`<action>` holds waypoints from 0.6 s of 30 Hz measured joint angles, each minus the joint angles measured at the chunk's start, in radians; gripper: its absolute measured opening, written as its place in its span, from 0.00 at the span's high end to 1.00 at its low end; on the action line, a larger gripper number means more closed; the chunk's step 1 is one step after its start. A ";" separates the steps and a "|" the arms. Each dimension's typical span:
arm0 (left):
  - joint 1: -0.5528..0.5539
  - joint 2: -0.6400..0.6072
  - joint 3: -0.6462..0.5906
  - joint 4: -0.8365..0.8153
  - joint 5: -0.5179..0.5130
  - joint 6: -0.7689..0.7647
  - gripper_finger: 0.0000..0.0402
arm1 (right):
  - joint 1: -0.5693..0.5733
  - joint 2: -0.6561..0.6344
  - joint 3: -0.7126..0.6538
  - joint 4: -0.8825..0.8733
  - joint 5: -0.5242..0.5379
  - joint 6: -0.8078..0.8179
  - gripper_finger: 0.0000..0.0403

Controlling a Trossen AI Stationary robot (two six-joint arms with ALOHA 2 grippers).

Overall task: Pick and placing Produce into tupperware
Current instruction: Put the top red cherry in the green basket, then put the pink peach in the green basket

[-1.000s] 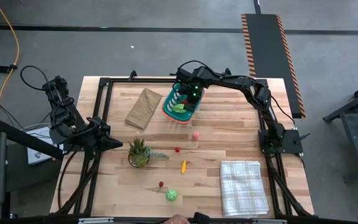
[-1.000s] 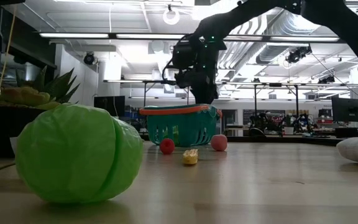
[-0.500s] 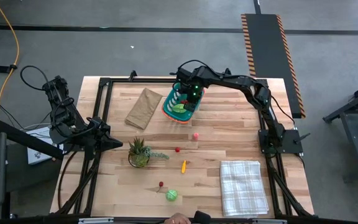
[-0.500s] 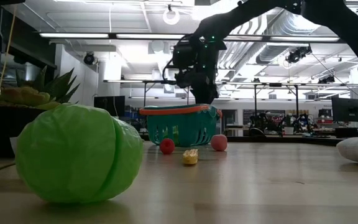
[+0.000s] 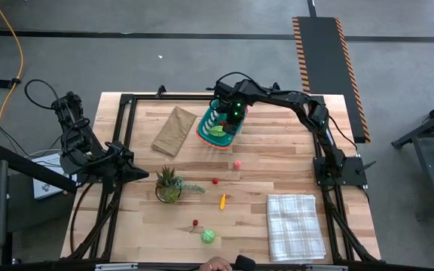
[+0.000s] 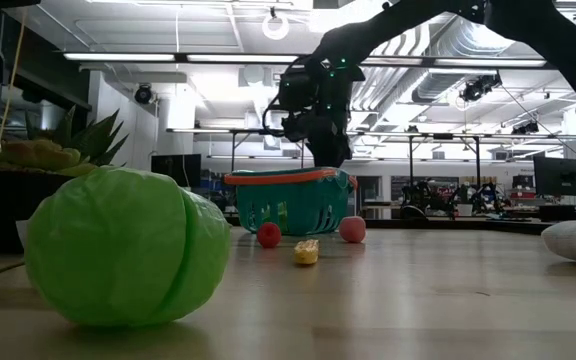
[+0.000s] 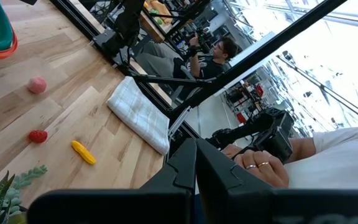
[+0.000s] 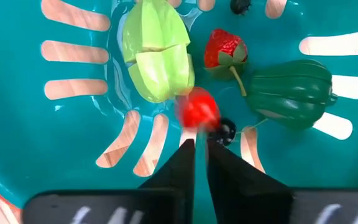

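Right gripper (image 8: pixel 199 148), fingers nearly closed, hangs over my tupperware (image 5: pixel 218 126); small red produce (image 8: pixel 197 110) beneath looks light, slippery.

a robotics lab or workshop in an open industrial hall. bare grey concrete floor (image 5: pixel 202 60) with black-and-yellow hazard striping (image 5: pixel 324 56) beside the wooden table (image 5: pixel 277 150) on its black metal frame. exposed ducts and strip lights (image 6: pixel 168 57) overhead in the low view, with more benches and gear far behind. an orange cable (image 5: pixel 12 53) trailing across the floor. seated person (image 7: pixel 213 53) among equipment racks in the left wrist view; a hand (image 7: pixel 257 171) with rings close by.
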 joint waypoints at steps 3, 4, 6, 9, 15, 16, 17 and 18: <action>0.000 0.000 0.000 0.000 0.000 0.000 1.00 | 0.000 0.000 0.000 0.000 0.000 0.000 0.86; 0.000 0.000 0.000 0.000 0.000 0.000 1.00 | 0.000 0.000 0.000 0.000 0.000 0.000 0.85; 0.000 0.000 0.000 0.000 0.000 0.000 1.00 | 0.000 0.000 0.000 0.001 0.000 -0.001 0.82; 0.000 0.000 0.000 0.000 0.000 0.000 1.00 | 0.000 0.000 0.000 0.006 0.000 -0.001 0.81; 0.000 0.000 0.000 0.000 0.000 0.000 1.00 | 0.000 0.000 0.007 0.027 0.001 -0.001 0.81; 0.000 0.000 0.000 0.000 0.000 0.000 1.00 | 0.000 0.000 0.017 0.032 0.001 0.000 0.81; 0.000 0.000 0.000 0.000 0.000 0.000 1.00 | 0.000 0.000 0.031 0.042 0.001 0.003 0.81; 0.000 0.000 0.000 0.000 0.000 0.000 1.00 | 0.000 0.000 0.047 0.056 0.001 0.014 0.81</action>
